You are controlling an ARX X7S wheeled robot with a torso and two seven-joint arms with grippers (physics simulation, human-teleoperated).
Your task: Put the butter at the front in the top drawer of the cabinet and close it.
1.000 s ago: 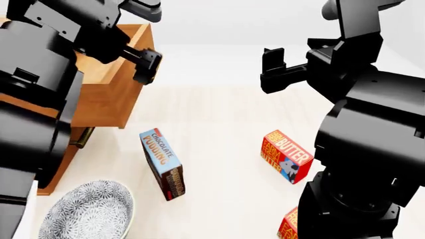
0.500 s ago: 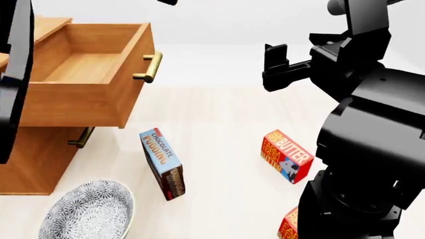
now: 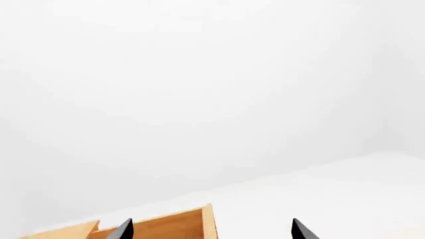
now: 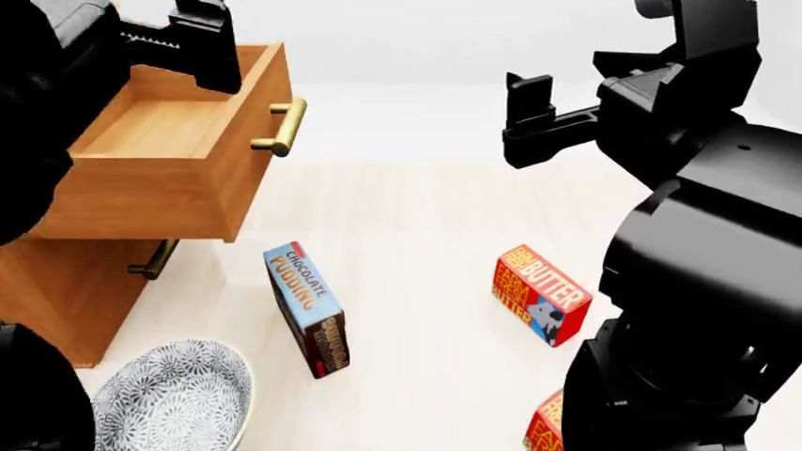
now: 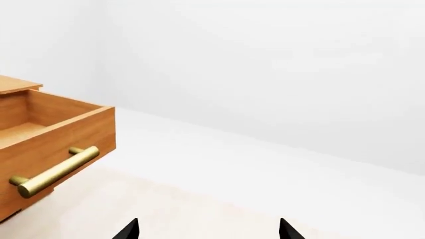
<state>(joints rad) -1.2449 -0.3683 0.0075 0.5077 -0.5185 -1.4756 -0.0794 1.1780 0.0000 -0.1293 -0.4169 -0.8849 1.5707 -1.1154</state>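
Only the head view shows the butter (image 4: 540,294) on the floor by the right arm.

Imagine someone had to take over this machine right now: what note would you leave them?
Left pincer: open, empty, above the top drawer.
Right pincer: open, empty, raised over the floor.
Done: the top drawer of the cabinet is pulled out, nothing inside.
Left: one butter lies on the floor by the right arm, a second shows at the head view's bottom edge. Put the front one in the drawer, then close it.
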